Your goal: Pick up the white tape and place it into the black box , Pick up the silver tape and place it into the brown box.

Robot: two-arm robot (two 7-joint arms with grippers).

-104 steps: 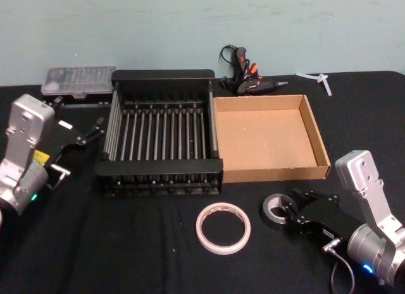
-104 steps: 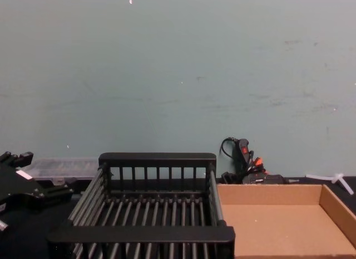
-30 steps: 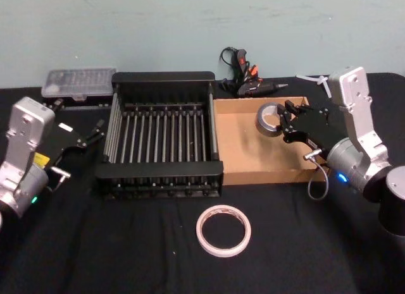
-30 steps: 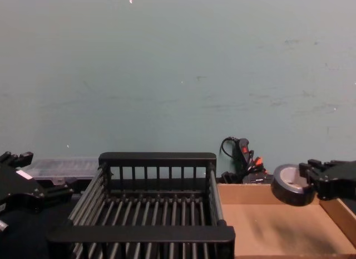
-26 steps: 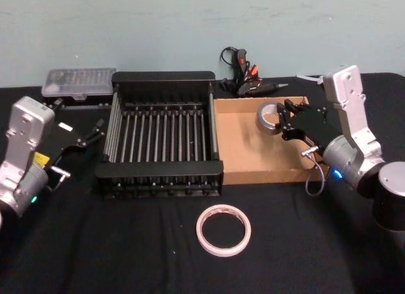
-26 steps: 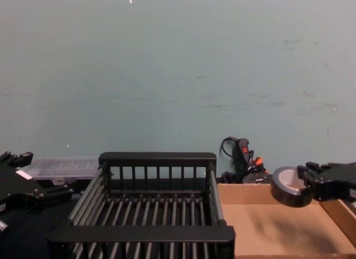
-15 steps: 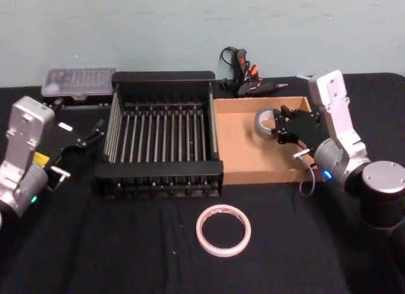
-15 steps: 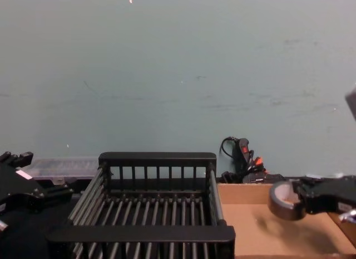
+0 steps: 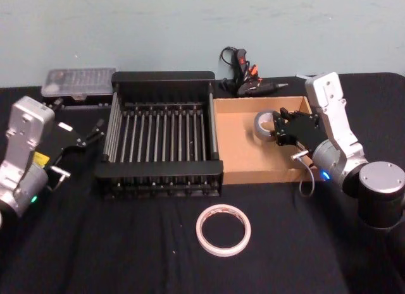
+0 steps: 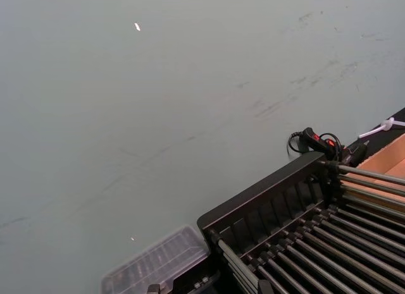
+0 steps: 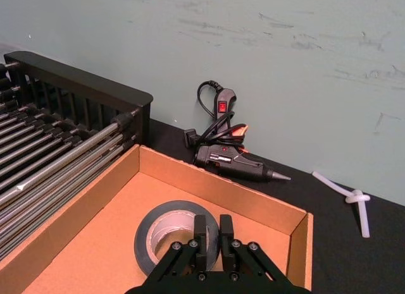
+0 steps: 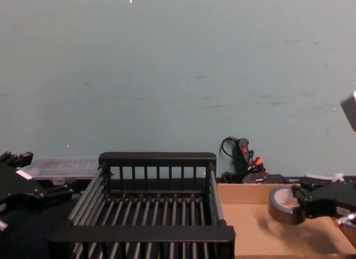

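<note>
Item one: my right gripper (image 9: 276, 131) pinches the silver tape (image 9: 264, 125) over the brown box (image 9: 245, 156), toward its far right corner. Item two: the white tape (image 9: 223, 229) lies in front of that box; my left gripper (image 9: 95, 131) idles well left of it, spread open.

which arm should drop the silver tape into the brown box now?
Right. The right gripper is already shut on the silver tape and holds it over the brown box. The left gripper is parked to the left of the black box.
</note>
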